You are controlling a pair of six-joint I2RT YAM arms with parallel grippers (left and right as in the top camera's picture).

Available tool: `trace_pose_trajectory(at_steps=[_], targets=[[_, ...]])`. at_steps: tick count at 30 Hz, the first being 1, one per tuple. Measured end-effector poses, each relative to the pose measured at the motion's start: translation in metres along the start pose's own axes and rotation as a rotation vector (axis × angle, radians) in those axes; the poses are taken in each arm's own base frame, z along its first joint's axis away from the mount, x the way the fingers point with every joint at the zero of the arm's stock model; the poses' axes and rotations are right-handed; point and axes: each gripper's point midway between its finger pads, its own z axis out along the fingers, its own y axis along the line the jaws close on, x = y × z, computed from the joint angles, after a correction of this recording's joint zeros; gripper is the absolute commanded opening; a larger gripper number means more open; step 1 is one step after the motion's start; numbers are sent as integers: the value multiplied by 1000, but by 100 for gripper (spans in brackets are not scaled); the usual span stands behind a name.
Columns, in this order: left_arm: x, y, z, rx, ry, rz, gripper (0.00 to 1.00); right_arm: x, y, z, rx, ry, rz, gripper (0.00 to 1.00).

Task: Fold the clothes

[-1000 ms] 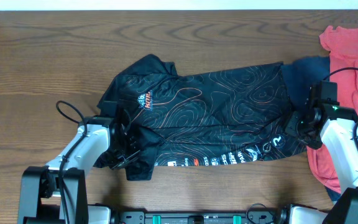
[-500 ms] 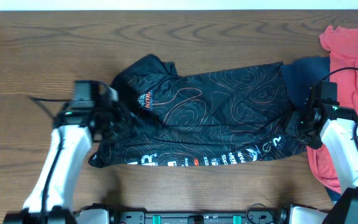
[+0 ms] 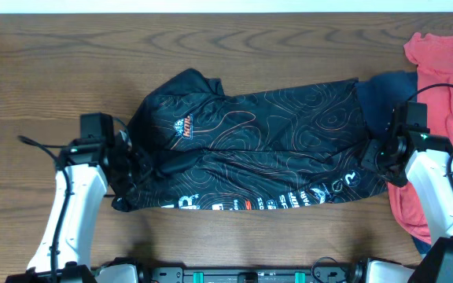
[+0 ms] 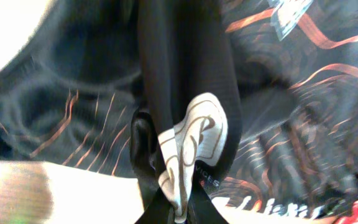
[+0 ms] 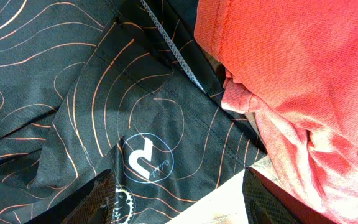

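Observation:
The black jersey [image 3: 266, 141] with orange contour lines lies spread across the middle of the table, chest logo to the left and white hem lettering along its near edge. My left gripper [image 3: 138, 163] is at its left end. In the left wrist view it [image 4: 179, 211] is shut on a bunched fold of the jersey [image 4: 291, 93] with a white printed patch. My right gripper [image 3: 370, 159] is at the jersey's right near corner. In the right wrist view its fingers [image 5: 179, 208] are wide apart over the jersey [image 5: 73, 93], holding nothing.
A coral-red T-shirt [image 3: 447, 79] lies at the right edge, close beside my right gripper, and also fills the right of the right wrist view [image 5: 303, 81]. A navy-blue garment [image 3: 384, 90] sticks out under the jersey's right end. Bare wooden table [image 3: 53, 71] lies left and behind.
My left arm swung from the near edge up and left, then settled lower, drawing the jersey's folded near-left part out flat. The right arm has not moved.

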Motion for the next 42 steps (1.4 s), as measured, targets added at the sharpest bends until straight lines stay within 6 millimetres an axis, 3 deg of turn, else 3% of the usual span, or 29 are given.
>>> trace_pose_trajectory(at_steps=[5, 8, 10, 15, 20, 24, 36, 39, 42], targets=[[21, 22, 17, -69, 61, -12, 10, 0, 0, 0, 0, -1, 0, 64], [17, 34, 18, -132, 34, -1, 34, 0, 0, 0, 1, 1, 0, 64], [13, 39, 18, -163, 9, 9, 42, 0, 0, 0, 1, 1, 0, 66], [3, 43, 12, -204, -33, 16, 44, -7, 2, -5, -8, -20, -19, 64], [-24, 21, -10, -161, -141, 50, 44, -40, 25, -23, -109, -132, -63, 58], [-34, 8, -26, -125, -211, 71, 44, -42, 33, -23, -150, -136, -90, 55], [-20, 17, -25, -159, -154, 54, 44, -50, 34, 35, -97, -63, -103, 52], [-20, 17, -25, -160, -153, 53, 44, -46, 32, 46, -80, -31, -107, 43], [-20, 17, -25, -160, -153, 53, 45, -38, 29, 60, -61, 15, -118, 9]])
